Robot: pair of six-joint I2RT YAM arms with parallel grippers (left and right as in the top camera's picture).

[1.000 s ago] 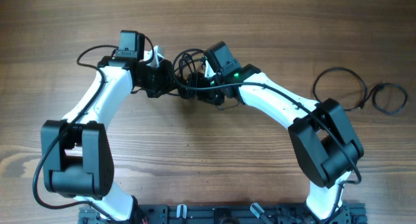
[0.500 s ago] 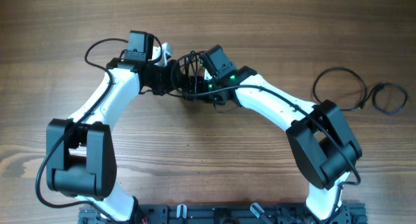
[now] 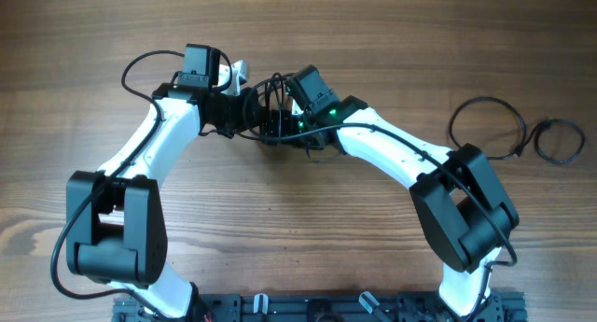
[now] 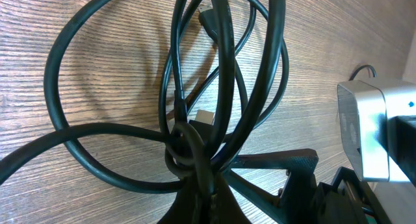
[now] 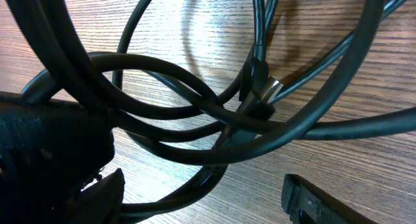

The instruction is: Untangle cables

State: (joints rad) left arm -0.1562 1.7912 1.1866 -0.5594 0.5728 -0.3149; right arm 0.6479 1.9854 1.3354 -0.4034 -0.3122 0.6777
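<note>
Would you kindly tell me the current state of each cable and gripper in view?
left gripper: shut on the cable bundle.
right gripper: open, at the bundle.
cable bundle: tangled, strands looped through one another.
loose loop: separate, lying spread on the table's right side.
small coil: separate, wound up beside the loop.

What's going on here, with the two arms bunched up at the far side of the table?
Both arms meet over a knotted bundle of black cables held up above the table. The left gripper is shut on the bundle, pinching several strands where they cross. The right gripper is open, its fingers either side of some strands without gripping. Two separate cable loops lie off to the right. The knot is not yet undone.
</note>
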